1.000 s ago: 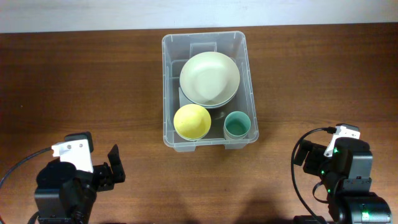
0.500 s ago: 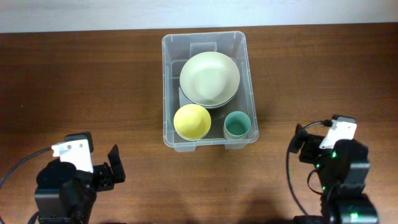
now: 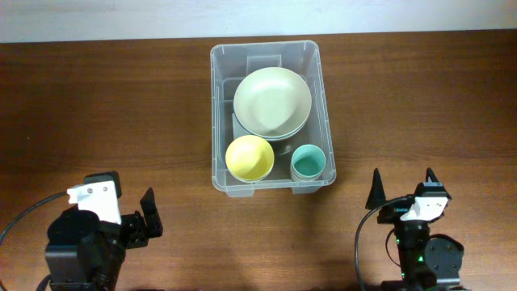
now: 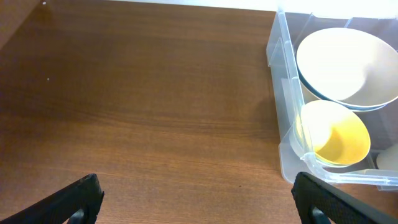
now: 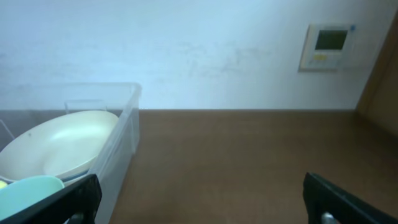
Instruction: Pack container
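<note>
Four dishes (image 3: 272, 101) sit in the clear, round-cornered container (image 3: 216, 113) at the table's (image 3: 97, 105) 12 o'clock. Left tool (image 4: 198, 202) and right tool (image 3: 403, 182) gape wide, empty. Only the right wrist view shows a wall panel (image 5: 328, 45).

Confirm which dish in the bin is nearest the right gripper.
The teal cup, in the container's corner closest to the right gripper; the yellow bowl sits beside it, leftward, and the pale green bowl farther back.

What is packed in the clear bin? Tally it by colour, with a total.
Pale green round bowl: 1
Grey-blue dish beneath it, rim only: 1
Yellow round bowl: 1
Teal round cup: 1
Total in the clear plastic bin: 4
</note>
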Robot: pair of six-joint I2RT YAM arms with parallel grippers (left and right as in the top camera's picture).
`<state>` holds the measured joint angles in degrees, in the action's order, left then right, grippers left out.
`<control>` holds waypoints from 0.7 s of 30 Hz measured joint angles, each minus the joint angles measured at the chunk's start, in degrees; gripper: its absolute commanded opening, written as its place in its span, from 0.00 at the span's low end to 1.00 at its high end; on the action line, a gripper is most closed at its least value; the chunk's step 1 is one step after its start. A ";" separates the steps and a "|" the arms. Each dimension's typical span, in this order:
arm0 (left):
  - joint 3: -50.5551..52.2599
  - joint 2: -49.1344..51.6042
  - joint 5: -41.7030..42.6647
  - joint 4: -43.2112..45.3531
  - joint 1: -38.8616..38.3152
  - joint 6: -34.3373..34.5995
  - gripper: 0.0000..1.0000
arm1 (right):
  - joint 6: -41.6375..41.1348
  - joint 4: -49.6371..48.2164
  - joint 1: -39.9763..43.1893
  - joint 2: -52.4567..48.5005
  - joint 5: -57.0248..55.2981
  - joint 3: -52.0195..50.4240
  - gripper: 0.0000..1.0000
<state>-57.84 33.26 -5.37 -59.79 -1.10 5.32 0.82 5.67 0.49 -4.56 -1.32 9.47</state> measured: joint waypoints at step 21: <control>0.00 0.00 0.00 0.02 0.00 0.00 1.00 | 3.45 -1.53 -0.50 3.65 2.10 -8.87 0.99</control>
<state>-57.84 33.26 -5.37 -59.77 -1.10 5.32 4.27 4.14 -0.01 -0.91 0.78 0.60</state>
